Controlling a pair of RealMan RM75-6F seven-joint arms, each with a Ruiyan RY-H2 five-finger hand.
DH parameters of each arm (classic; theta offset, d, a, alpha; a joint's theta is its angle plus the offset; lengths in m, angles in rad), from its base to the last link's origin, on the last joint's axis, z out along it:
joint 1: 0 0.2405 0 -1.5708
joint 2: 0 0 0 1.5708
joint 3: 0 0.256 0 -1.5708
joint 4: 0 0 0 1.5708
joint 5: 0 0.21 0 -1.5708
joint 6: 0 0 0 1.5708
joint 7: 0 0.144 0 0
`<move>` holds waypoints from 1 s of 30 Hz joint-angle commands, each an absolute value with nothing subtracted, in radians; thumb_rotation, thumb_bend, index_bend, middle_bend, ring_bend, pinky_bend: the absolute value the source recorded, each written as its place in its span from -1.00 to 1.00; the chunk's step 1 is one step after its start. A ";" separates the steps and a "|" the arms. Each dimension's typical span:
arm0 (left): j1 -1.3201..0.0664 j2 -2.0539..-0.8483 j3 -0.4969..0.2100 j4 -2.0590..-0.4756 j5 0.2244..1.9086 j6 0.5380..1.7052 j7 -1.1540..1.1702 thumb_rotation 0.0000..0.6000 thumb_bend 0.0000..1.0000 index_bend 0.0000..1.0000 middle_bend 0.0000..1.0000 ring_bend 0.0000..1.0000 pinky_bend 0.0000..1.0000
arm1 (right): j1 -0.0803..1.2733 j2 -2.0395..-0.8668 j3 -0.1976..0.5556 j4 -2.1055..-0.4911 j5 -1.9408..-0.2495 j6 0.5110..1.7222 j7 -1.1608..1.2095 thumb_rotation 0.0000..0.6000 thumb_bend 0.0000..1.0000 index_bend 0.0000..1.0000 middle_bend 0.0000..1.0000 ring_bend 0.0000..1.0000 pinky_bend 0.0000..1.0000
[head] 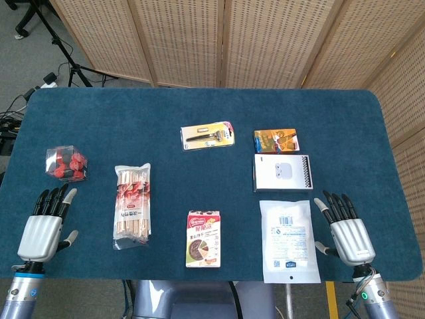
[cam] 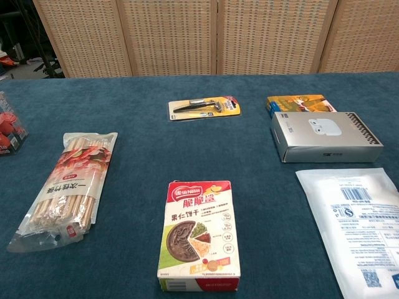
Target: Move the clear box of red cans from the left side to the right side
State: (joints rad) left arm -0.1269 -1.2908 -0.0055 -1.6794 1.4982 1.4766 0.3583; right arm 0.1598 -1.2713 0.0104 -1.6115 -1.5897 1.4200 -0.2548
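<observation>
The clear box of red cans (head: pixel 66 163) stands on the blue table (head: pixel 199 113) at the left; the chest view catches only part of the clear box of red cans (cam: pixel 10 131) at its left edge. My left hand (head: pixel 46 224) hovers above the table near the front left edge, a short way in front of the box, fingers spread, holding nothing. My right hand (head: pixel 345 229) hovers at the front right edge, fingers apart and empty. Neither hand shows in the chest view.
A pack of chopsticks (head: pixel 132 205) lies right of the box. A biscuit box (head: pixel 203 239), a white pouch (head: pixel 287 240), a grey earbuds box (head: pixel 282 172), an orange pack (head: pixel 276 140) and a carded razor (head: pixel 208 135) fill the middle and right.
</observation>
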 commanded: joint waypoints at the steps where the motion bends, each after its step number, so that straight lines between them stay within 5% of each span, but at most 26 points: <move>1: -0.128 -1.292 -0.007 -1.679 1.496 1.474 0.362 1.00 -0.57 -1.00 -1.00 -1.00 -1.00 | 0.160 -1.271 0.010 -1.610 -1.587 1.417 -0.256 1.00 -0.82 -0.82 -1.00 -1.00 -1.00; 19: -0.122 -1.240 -0.014 -1.726 1.489 1.471 0.328 1.00 -0.57 -1.00 -1.00 -1.00 -1.00 | 0.152 -1.260 0.015 -1.616 -1.583 1.430 -0.237 1.00 -0.81 -0.82 -1.00 -1.00 -1.00; 30: -0.253 -1.081 -0.121 -1.785 1.294 1.237 0.306 1.00 -0.57 -1.00 -1.00 -1.00 -1.00 | 0.157 -1.261 0.024 -1.604 -1.568 1.420 -0.222 1.00 -0.81 -0.82 -1.00 -1.00 -1.00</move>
